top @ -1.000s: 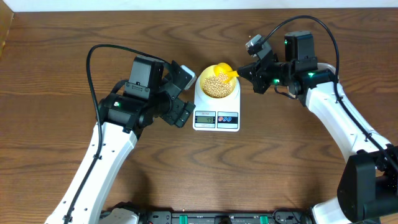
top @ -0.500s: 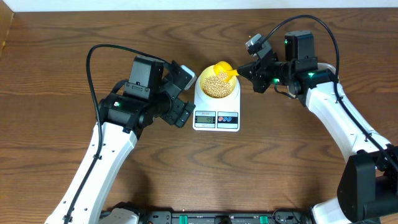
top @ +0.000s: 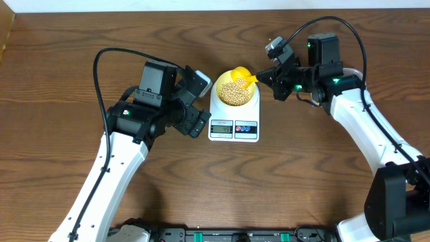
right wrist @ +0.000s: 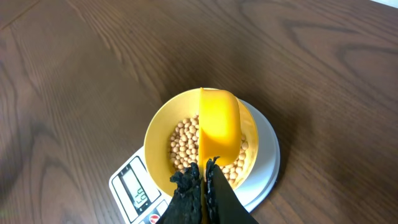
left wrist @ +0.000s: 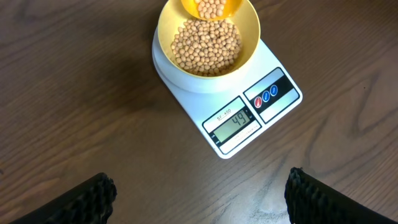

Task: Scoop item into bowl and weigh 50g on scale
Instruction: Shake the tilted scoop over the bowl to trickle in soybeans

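Note:
The white scale point(top: 250, 128) stands mid-table with the yellow bowl point(top: 218, 87) on it, filled with beige beans point(top: 234, 94). Its display point(left wrist: 235, 119) reads 49. My right gripper point(top: 263, 76) is shut on the handle of a bright yellow scoop point(top: 243, 75), whose cup hangs over the bowl's far side with beans in it point(left wrist: 211, 7). In the right wrist view the scoop point(right wrist: 219, 124) hangs over the bowl point(right wrist: 155, 149) and the beans point(right wrist: 181, 146). My left gripper point(left wrist: 199, 199) is open and empty over bare wood, left of the scale point(left wrist: 273, 93).
Dark wooden tabletop point(top: 67, 60) lies all around the scale. The left arm point(top: 144, 111) sits close to the scale's left side, the right arm point(top: 349, 107) reaches in from the right.

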